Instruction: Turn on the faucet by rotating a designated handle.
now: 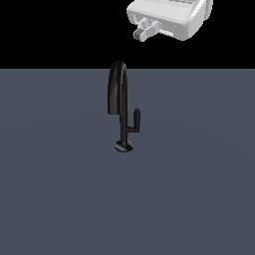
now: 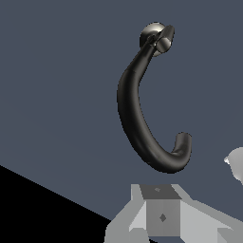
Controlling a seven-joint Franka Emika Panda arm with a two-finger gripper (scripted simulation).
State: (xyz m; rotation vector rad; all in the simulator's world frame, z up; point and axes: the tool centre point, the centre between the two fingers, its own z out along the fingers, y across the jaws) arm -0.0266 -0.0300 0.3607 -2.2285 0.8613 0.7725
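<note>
The glossy black faucet (image 1: 118,94) stands upright on the flat grey-blue surface (image 1: 60,189), with its gooseneck spout arching over and a small round base disc (image 1: 124,146). The thin L-shaped handle (image 1: 135,122) branches off the stem toward the exterior view's right and points up. My gripper (image 1: 143,31) hangs high above the faucet, slightly toward the exterior view's right, apart from it, with its fingers close together and empty. In the wrist view I look down on the faucet's spout (image 2: 135,118), with the handle (image 2: 165,39) by the base and my gripper (image 2: 161,206) below it.
The grey-blue surface ends at a straight far edge (image 1: 199,68) with black void beyond. A pale shape (image 2: 236,167) shows at the edge of the wrist view; I cannot tell what it is.
</note>
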